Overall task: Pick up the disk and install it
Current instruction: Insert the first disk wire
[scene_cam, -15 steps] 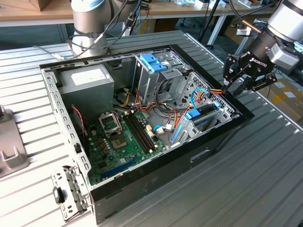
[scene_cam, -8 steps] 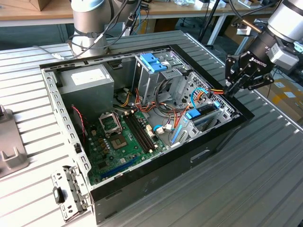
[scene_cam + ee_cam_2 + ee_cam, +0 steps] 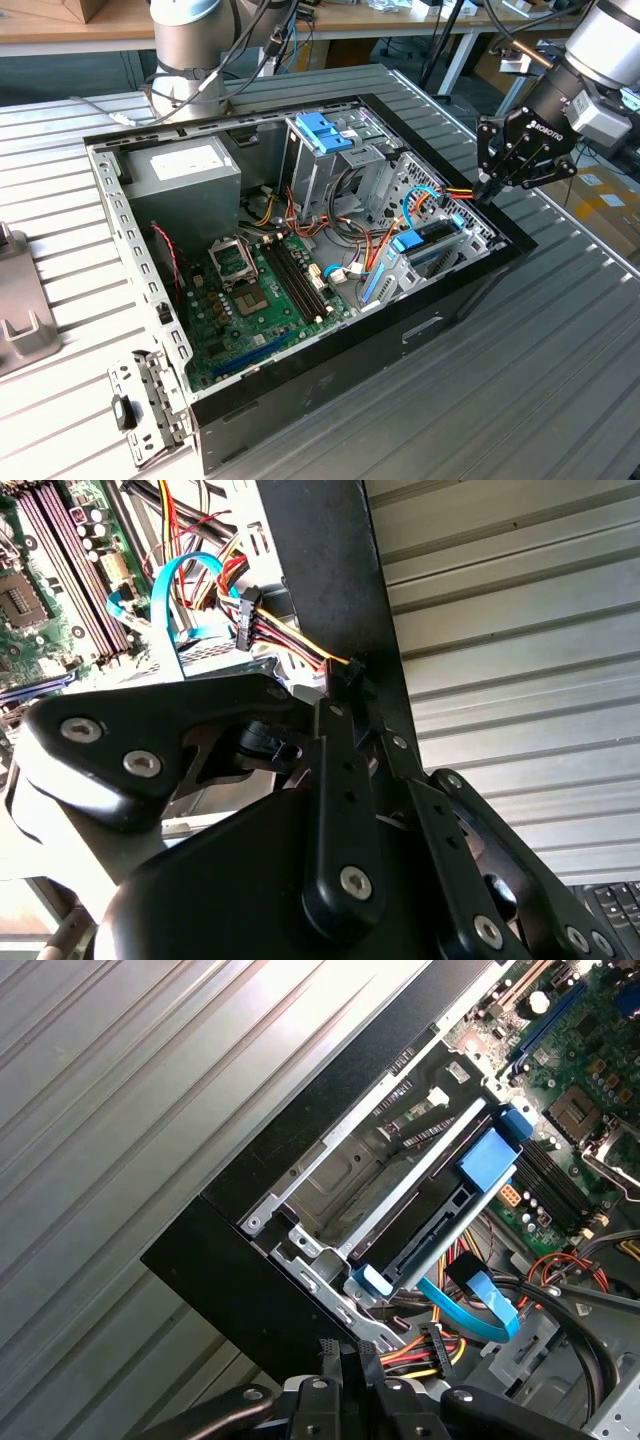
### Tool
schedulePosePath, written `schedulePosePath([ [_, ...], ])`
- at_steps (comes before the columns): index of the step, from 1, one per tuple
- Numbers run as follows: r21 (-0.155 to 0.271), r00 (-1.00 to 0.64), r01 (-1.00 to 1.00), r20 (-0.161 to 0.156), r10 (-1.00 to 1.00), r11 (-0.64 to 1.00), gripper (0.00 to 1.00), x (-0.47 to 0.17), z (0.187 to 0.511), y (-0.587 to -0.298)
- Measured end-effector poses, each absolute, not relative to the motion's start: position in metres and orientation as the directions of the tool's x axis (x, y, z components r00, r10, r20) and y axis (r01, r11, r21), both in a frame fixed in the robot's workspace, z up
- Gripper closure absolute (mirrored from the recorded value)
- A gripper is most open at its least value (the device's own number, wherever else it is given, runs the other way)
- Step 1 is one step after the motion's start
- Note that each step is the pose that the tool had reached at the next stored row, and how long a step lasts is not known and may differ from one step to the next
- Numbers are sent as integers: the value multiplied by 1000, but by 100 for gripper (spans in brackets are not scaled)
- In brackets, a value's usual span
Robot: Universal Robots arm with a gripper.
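Hidden or hard to read first:
- disk sits on edge in the bay at the case corner nearest the gripper. Only its top edge and blue rail show, so the label can't be seen.
- first wrist view shows the disk as a long dark strip with a blue tab at each end. How deep it is seated in the case is hard to judge.
- the arm's body is cut off by the exterior view's edge.
- in the second wrist view, the gripper linkage covers most of the bay.

Gripper: fingertips nearly closed, holding the red/yellow/orange cable bundle. The second wrist view shows this. The tips hover at the case rim. Whether they touch the rim, can't tell.

Disk vs fingers: the disk is inside the case, just below and inboard of the tips, near but apart. The cable bundle and a blue ribbon cable lie between them.

Elsewhere in the case:
- motherboard on the floor
- grey box at the far corner
- upright cage with blue top at the far wall
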State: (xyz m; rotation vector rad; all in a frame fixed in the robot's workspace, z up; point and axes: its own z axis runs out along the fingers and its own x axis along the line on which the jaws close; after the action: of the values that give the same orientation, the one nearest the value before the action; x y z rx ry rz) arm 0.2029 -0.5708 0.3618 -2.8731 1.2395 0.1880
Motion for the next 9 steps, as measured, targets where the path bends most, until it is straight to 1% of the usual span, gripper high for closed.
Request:
schedulePosePath([
  [9, 41, 680, -725, -113, -724, -687, 82, 202, 362, -571],
])
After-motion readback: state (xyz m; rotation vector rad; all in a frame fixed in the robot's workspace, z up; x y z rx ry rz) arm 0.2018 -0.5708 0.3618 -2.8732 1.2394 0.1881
